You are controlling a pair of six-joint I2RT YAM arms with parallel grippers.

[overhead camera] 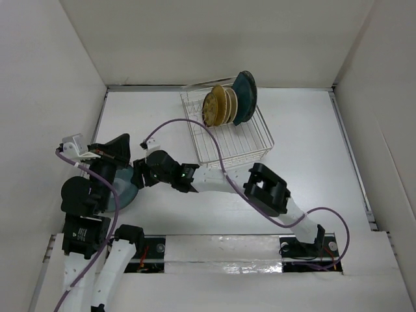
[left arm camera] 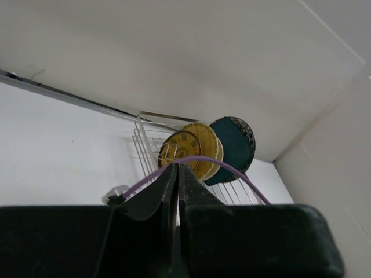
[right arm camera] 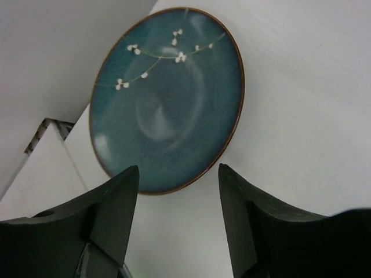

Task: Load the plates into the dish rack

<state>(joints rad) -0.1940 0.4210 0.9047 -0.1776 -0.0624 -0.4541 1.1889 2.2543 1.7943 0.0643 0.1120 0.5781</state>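
A round teal plate (right arm camera: 168,101) with white blossom sprigs lies flat on the white table; in the top view (overhead camera: 128,190) it is partly hidden under both arms. My right gripper (right arm camera: 178,174) is open just short of its near rim, touching nothing; it sits at centre left in the top view (overhead camera: 140,174). My left gripper (left arm camera: 177,169) is shut and empty, raised and aimed toward the dish rack (left arm camera: 148,139); it shows at the left in the top view (overhead camera: 118,149). The silver wire rack (overhead camera: 244,144) holds upright gold plates (overhead camera: 218,107) and a dark teal plate (overhead camera: 246,97) at its far end.
A purple cable (overhead camera: 195,127) loops from the right arm across the rack's front left. White walls (overhead camera: 52,78) enclose the table on three sides. The near half of the rack has bare slots.
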